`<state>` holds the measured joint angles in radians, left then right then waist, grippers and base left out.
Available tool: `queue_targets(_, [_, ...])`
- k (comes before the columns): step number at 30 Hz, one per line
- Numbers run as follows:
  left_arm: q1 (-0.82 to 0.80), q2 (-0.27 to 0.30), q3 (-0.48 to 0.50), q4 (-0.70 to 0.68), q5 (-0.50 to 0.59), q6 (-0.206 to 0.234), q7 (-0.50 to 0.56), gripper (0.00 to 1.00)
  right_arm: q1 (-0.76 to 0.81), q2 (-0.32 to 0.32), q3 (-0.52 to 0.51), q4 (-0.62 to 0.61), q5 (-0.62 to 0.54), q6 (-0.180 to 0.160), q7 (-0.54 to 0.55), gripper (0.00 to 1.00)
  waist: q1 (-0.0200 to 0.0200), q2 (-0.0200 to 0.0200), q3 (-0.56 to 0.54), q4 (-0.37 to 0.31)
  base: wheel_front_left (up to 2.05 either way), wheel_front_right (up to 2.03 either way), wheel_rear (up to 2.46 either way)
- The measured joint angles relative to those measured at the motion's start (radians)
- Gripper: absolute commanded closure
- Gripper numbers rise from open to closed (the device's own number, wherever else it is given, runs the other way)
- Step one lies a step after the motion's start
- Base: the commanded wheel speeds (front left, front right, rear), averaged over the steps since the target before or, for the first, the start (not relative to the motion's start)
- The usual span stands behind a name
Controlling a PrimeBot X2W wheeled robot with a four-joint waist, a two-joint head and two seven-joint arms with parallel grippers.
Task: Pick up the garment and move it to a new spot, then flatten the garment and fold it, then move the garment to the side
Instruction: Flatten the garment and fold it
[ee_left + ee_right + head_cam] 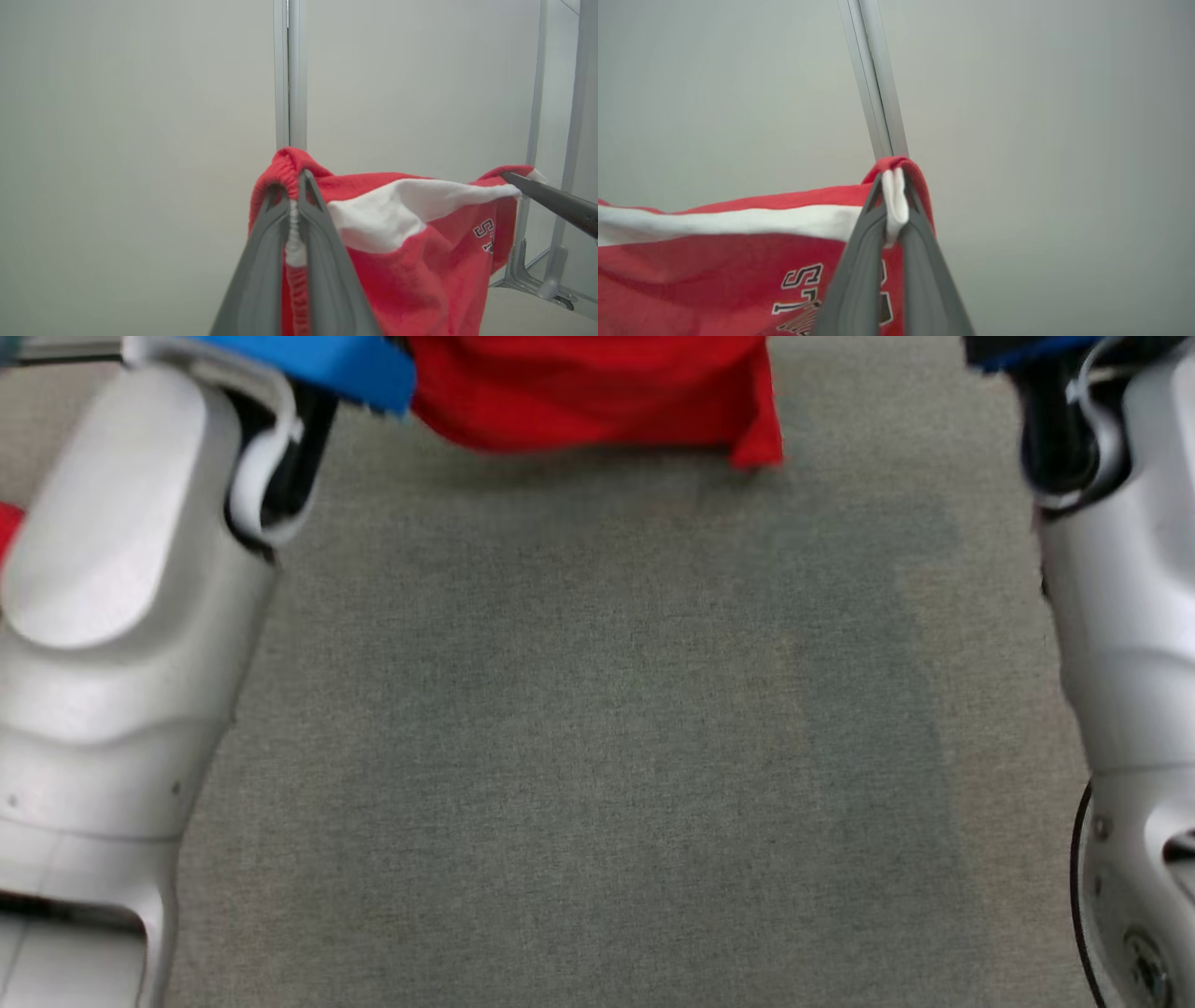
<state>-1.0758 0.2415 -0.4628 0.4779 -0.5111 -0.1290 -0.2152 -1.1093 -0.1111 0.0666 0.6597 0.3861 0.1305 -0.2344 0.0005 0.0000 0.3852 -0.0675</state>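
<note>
Two hands share the load here. My left hand point(290, 183) is clamped on one gathered corner of the red garment point(420, 270), fingers pinched together with the ribbed red hem and a strip of white lining squeezed between them. My right hand point(893, 181) is clamped the same way on the opposite corner, with white fabric bunched in the pinch. Between the two grips the top edge runs nearly taut. That is the point of holding it by both ends: the cloth hangs as one open sheet, its printed lettering point(803, 294) showing, rather than as a crumpled lump.

From the head camera the garment hangs at the far edge of the picture, over the grey surface point(597, 756), and casts a soft shadow on it. Whether its lowest corner brushes the surface I cannot tell. My left forearm point(112, 616) and right forearm point(1130, 616) frame the stretch of surface nearer to me. I judge this to be the carry to the new spot, with the garment lifted and spread so that lowering it should lay it close to flat. Flattening, folding and moving it aside are not yet done.
</note>
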Motion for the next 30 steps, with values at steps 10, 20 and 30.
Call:
queue_targets(10, [-0.375, -0.006, -0.076, 0.123, -0.076, 0.000, -0.026, 1.00, -0.377, 0.000, -0.028, 0.173, 0.003, 0.000, -0.019, 1.00, -0.0001, 0.0000, 0.091, 0.008, 0.00, 0.00, 0.00])
queue_targets(20, [-0.213, 0.003, -0.135, 0.145, -0.151, 0.000, -0.046, 1.00, -0.208, 0.002, 0.061, 0.210, 0.046, 0.000, -0.027, 1.00, -0.0004, 0.0000, 0.090, -0.004, 0.00, 0.00, 0.00])
queue_targets(30, [0.259, -0.004, -0.061, -0.012, -0.068, 0.001, -0.046, 1.00, 0.240, -0.007, 0.089, 0.061, 0.086, 0.000, -0.027, 1.00, -0.0006, 0.0000, 0.013, 0.003, 0.00, 0.00, 0.00])
